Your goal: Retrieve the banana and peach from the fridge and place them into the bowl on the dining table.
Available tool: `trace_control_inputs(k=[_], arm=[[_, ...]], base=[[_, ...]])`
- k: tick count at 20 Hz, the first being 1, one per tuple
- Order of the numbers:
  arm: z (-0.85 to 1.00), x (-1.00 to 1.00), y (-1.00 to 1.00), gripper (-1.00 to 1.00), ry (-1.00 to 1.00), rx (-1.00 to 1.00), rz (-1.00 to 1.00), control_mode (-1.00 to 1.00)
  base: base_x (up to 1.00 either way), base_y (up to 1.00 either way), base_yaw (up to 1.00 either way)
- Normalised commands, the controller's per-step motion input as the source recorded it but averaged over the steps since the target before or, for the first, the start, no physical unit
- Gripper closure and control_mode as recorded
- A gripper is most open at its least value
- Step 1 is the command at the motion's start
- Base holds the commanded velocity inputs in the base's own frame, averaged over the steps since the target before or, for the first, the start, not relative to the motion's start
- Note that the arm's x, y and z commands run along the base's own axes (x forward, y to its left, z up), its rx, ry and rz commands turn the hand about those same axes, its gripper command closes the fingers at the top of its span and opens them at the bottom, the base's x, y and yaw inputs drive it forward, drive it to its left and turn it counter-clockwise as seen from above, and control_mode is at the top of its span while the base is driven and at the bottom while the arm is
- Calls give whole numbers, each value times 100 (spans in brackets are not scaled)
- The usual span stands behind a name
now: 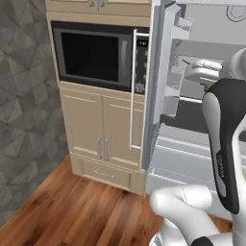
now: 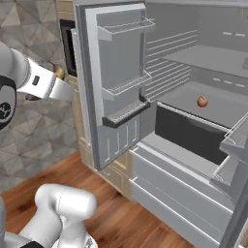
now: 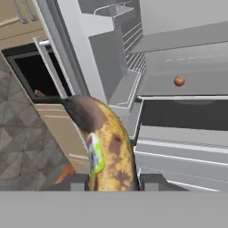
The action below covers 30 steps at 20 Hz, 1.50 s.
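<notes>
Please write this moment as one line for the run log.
gripper: shut on banana | fridge: door open | peach: on fridge shelf, not picked | bowl step: not done

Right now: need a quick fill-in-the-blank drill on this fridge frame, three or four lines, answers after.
1. The gripper is shut on the ____.
2. The peach sits on a shelf inside the ____.
3. The left door of the fridge stands ____.
4. Left of the fridge, the black oven sits above tan ____.

Missing words: banana; fridge; open; cabinets.
</notes>
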Motion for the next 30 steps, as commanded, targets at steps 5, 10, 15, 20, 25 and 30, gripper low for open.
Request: trace_control_inputs(k=[5,10,15,20,25,30], arm=[[0,0,0,100,0,0,0,100],[0,0,0,100,0,0,0,100],[0,0,0,100,0,0,0,100],[0,0,0,100,0,0,0,100],[0,0,0,100,0,0,0,100],[0,0,0,100,0,0,0,100]], base=[[-2,37,50],[-12,37,51],[-11,41,54],[-11,39,55],[-13,38,54],[-7,36,55]])
